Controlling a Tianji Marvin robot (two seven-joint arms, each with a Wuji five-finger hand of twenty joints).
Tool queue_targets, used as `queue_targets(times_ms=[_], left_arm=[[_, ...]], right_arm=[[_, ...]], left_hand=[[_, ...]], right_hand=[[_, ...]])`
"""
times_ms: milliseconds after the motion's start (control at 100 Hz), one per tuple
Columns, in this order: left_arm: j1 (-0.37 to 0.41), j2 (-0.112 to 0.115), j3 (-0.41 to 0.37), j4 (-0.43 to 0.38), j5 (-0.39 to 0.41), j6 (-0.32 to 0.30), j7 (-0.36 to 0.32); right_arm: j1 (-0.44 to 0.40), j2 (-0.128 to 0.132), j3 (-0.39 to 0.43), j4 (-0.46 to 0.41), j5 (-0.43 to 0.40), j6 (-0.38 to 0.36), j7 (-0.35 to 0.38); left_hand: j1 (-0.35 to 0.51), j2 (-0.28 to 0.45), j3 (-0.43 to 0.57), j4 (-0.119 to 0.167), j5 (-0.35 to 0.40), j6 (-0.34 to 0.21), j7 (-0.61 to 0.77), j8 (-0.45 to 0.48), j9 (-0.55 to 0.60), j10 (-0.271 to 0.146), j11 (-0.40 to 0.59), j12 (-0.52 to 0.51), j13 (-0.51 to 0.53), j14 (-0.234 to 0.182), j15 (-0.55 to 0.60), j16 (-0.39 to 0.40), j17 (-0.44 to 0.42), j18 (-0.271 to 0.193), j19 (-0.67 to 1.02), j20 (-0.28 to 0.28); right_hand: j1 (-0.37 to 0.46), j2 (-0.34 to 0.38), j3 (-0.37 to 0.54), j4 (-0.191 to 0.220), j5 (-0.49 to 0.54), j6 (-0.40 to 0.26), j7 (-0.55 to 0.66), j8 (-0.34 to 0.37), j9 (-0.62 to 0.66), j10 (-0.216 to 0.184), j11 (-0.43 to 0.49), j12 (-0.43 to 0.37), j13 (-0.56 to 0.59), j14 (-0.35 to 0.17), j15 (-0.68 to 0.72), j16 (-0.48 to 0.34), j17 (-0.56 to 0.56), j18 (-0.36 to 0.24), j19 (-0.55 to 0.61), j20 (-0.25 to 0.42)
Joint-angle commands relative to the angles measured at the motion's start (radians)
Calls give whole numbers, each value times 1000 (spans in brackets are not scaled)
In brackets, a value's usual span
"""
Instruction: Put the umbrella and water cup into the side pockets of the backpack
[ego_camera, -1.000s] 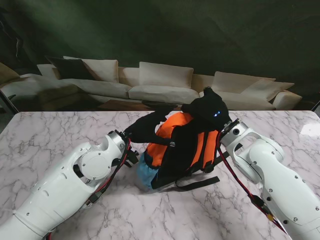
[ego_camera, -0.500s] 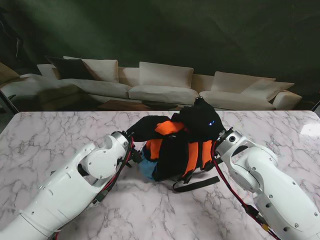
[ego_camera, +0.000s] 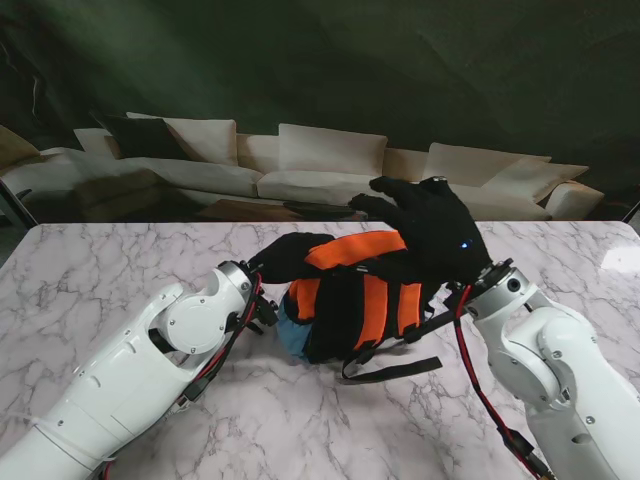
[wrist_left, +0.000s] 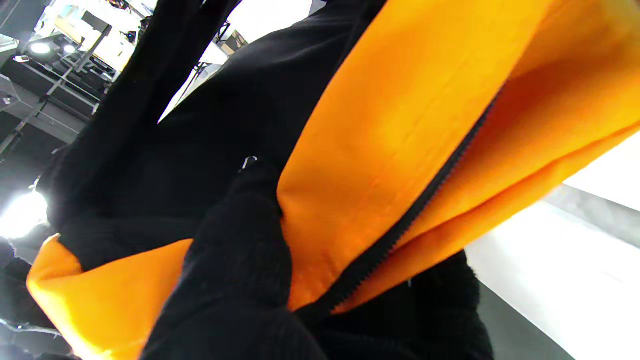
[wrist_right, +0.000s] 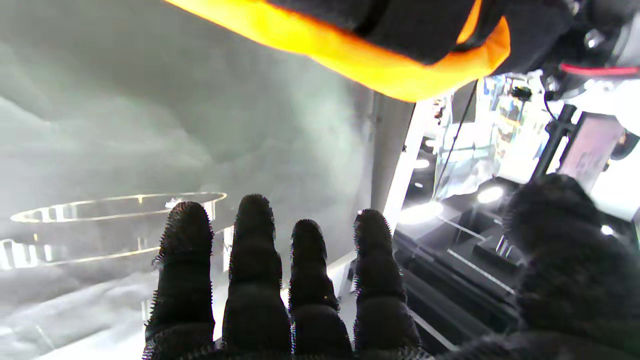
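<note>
Right hand (ego_camera: 432, 232) fingers (wrist_right: 255, 260) spread, raised
</note>
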Motion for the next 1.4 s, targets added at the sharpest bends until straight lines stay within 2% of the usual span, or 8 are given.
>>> queue_targets(times_ms=[0,350,690,840,890,980,1290,1390], left_arm=[[-1,5,-2,4,-1,-2,-17],[0,8,-5,2,-41,-12,-45],[2,9,3,-1,-53,-24,-51],[1,10,8,0,-60,-30,-61],[1,10,8,0,-63,-31,-62],[0,16,5,-4,-70,-32,-84],[14,30,-19,-26,-53,-61,-113],[15,39,-30,-25,-14,-70,-125]], right_arm=[[-9,8,37,-8,28,-26,49],[-9,40,158,67,129,-98,361],[115,34,29,228,195,-72,317],[152,33,-7,262,270,-98,342],[163,33,-18,273,303,-116,352],[169,32,-36,272,423,-117,406],[121,44,-37,170,581,-118,521],[103,43,-37,143,544,-105,511]], left_hand=[[97,70,97,3,4,-80,51,29,26,-35,10,23,4,-26,55,33,-2,-35,75,11],[97,73,96,1,0,-87,52,34,22,-39,1,33,-5,-25,51,39,-12,-33,68,17],[97,75,99,0,-3,-95,51,38,18,-43,-3,36,-11,-24,46,41,-19,-33,63,22],[97,77,100,-1,-3,-97,50,40,17,-46,-5,36,-14,-20,44,42,-21,-33,61,24],[97,77,100,-1,-3,-97,49,40,15,-46,-7,36,-16,-21,43,42,-24,-33,59,24],[97,79,107,-1,-12,-94,37,33,6,-46,-17,28,-30,-14,31,39,-34,-32,51,24],[15,86,-49,15,-94,-67,-183,-16,-159,-12,-29,-118,-176,30,-76,9,-177,6,-69,46],[-164,126,-88,9,-131,81,-485,-235,-305,54,-104,-236,-303,54,-161,-32,-281,25,-193,27]], right_hand=[[-55,-40,6,17,-49,51,-40,-15,-51,23,-40,-22,-41,33,-47,-48,-30,31,-44,-27],[-38,-193,50,9,-132,51,-138,-48,-124,34,-143,-75,-124,60,-111,-100,-70,30,-133,-65],[19,-251,67,8,-82,58,-29,38,-65,6,-63,-37,-14,18,-59,-81,14,16,-86,-41],[187,-185,-22,21,29,-110,198,184,185,-190,62,23,349,-133,166,89,249,-75,160,62],[182,-197,191,2,93,-210,297,217,367,-240,129,78,481,-163,268,163,334,-96,240,98],[304,-192,290,-159,249,-295,581,-15,681,-198,203,180,665,-169,461,245,461,-100,380,140],[382,-127,305,-148,428,-165,626,-146,947,-127,355,241,716,-169,981,345,643,-67,594,172],[388,-120,304,-147,433,-144,621,-149,960,-123,355,241,717,-172,1001,345,660,-64,606,170]])
